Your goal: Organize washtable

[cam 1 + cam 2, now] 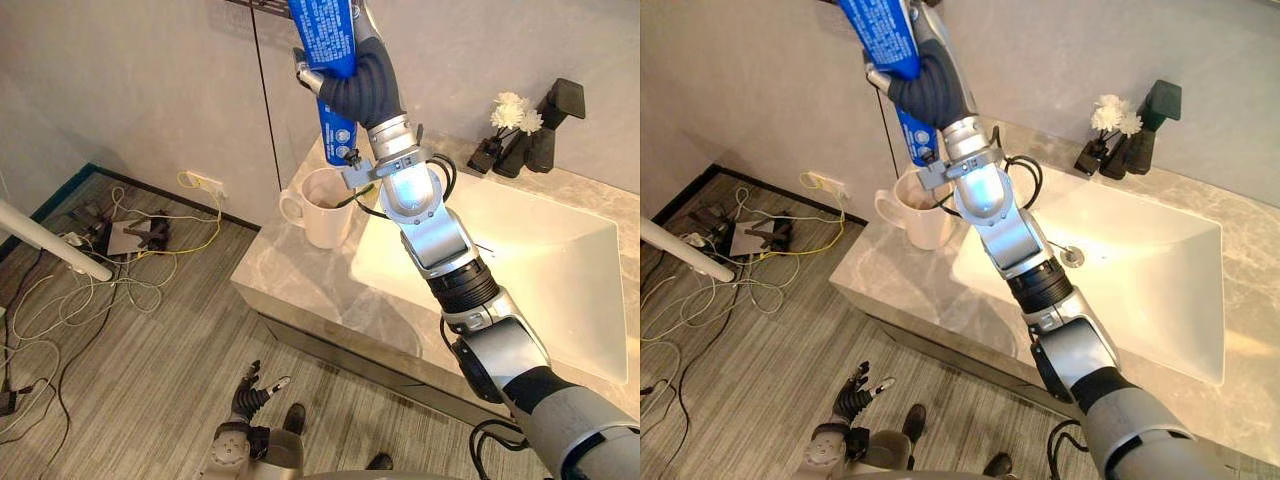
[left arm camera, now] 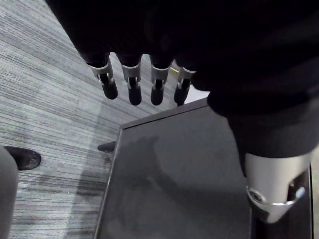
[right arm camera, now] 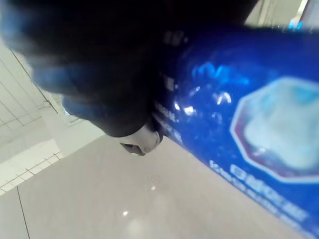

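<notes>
Beneath the fingers of the right hand (image 1: 365,85), which are wrapped round a blue tube (image 1: 325,40), open air is left down to a white mug (image 1: 325,210). Its open mouth is found almost straight under the tube's lower end. Behind the fingers the way is closed by the grey wall (image 1: 150,80), down which a thin dark seam runs. Lower and to the right of the fingers a white basin (image 1: 540,270) lies open, bounded at its far rim by a black faucet (image 1: 545,130) and white flowers (image 1: 515,112). Bare counter (image 1: 290,275) is left on the mug's near side.

Under the relaxed fingers of the left hand (image 1: 252,395) a dark flat panel (image 2: 174,174) is seen, with striped floor (image 2: 45,114) free beyond the fingertips. Loose cables (image 1: 130,280) are spread well to their left.
</notes>
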Available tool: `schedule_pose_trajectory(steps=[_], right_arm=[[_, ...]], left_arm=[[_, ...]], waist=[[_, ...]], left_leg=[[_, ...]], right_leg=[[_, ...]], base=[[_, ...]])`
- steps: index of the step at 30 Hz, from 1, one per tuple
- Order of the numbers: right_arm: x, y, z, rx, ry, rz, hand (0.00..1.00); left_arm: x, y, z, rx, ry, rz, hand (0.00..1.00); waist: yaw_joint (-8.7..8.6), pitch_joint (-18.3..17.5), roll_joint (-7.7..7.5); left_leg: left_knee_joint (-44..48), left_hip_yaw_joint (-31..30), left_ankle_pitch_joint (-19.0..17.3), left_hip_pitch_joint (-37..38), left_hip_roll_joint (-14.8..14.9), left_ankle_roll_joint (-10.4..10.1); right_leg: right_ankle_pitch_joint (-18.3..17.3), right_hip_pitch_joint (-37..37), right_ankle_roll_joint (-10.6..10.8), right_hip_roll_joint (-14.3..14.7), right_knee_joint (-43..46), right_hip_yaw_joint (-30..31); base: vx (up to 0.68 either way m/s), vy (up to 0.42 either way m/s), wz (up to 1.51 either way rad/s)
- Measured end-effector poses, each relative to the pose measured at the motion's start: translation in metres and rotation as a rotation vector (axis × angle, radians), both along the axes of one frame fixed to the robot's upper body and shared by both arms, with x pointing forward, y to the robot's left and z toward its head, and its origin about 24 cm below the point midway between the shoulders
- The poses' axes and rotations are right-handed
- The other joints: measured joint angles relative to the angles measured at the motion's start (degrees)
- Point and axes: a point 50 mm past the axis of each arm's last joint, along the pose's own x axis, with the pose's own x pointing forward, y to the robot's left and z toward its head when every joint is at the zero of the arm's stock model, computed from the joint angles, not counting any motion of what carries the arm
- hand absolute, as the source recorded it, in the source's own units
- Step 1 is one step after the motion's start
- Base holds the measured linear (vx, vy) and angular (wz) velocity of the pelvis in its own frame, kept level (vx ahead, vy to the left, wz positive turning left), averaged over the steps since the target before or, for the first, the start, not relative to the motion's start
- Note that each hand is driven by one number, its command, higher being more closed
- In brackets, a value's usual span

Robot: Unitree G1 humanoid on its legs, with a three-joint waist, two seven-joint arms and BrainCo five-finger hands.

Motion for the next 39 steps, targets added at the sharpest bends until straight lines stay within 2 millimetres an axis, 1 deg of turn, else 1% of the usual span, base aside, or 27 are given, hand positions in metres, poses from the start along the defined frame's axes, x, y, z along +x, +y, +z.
schedule_pose_trajectory(steps=[2,6,11,16,25,31,38,39], right_arm=[[-0.001,0.006,-0.003,-0.02,0.006,0.013,1.0],[-0.003,0.011,-0.004,-0.016,0.011,0.03,1.0],[0.003,0.009,-0.013,-0.026,0.049,0.013,1.0],[0.003,0.01,-0.024,-0.043,0.079,0.014,1.0],[0.008,0.009,-0.033,-0.058,0.116,-0.003,1.0],[0.01,0.004,-0.047,-0.065,0.157,-0.02,1.0],[0.011,0.004,-0.048,-0.066,0.161,-0.022,1.0],[0.011,0.004,-0.048,-0.066,0.161,-0.022,0.0]], left_arm=[[0.0,0.0,0.0,0.005,-0.002,0.007,0.0],[0.0,-0.001,0.0,0.004,-0.003,0.008,0.0],[0.001,-0.001,0.0,0.004,-0.004,0.008,0.0],[0.002,-0.002,0.001,0.003,-0.008,0.003,0.0],[0.002,-0.002,0.001,0.004,-0.009,-0.001,0.0],[0.002,-0.003,0.001,0.004,-0.009,-0.004,0.0],[0.002,-0.003,0.001,0.004,-0.009,-0.004,0.0],[0.002,-0.003,0.001,0.004,-0.009,-0.005,0.0]], waist=[[0.0,0.1,0.19],[-0.01,0.3,0.46],[0.0,0.5,0.53],[-0.03,1.0,0.8],[-0.04,1.1,0.86],[-0.07,1.2,0.96],[-0.11,1.2,1.0],[-0.11,1.2,1.0]], left_leg=[[0.1,0.0,0.0,0.0,0.0,0.0],[0.3,-0.1,0.0,-0.2,0.0,0.0],[0.4,-0.4,0.0,-0.4,-0.1,0.0],[0.5,-0.4,0.0,-0.4,-0.1,0.0],[0.5,-0.6,0.0,-0.5,-0.1,0.0],[1.0,-0.8,0.0,-0.8,-0.2,0.0],[1.1,-0.8,0.0,-0.8,-0.2,0.0],[1.1,-0.8,0.0,-0.8,-0.2,0.0]], right_leg=[[-0.1,0.0,-0.2,0.0,0.1,0.0],[-0.2,0.0,-0.3,0.0,0.1,-0.2],[-0.2,0.0,-0.3,0.0,0.2,-0.6],[-0.2,0.0,-0.2,-0.1,0.3,-0.7],[-0.2,0.0,-0.2,-0.1,0.3,-0.9],[-0.2,0.0,-0.3,-0.5,0.4,-1.1],[-0.2,0.0,-0.3,-0.6,0.7,-1.1],[-0.2,0.0,-0.3,-0.6,0.7,-1.1]], base=[[0.0,0.0,0.0],[0.0,0.0,0.01],[0.0,0.001,0.01],[0.0,0.0,0.0],[0.0,0.0,0.0],[0.0,0.0,0.01],[0.0,0.0,0.0],[0.0,0.0,0.0]])
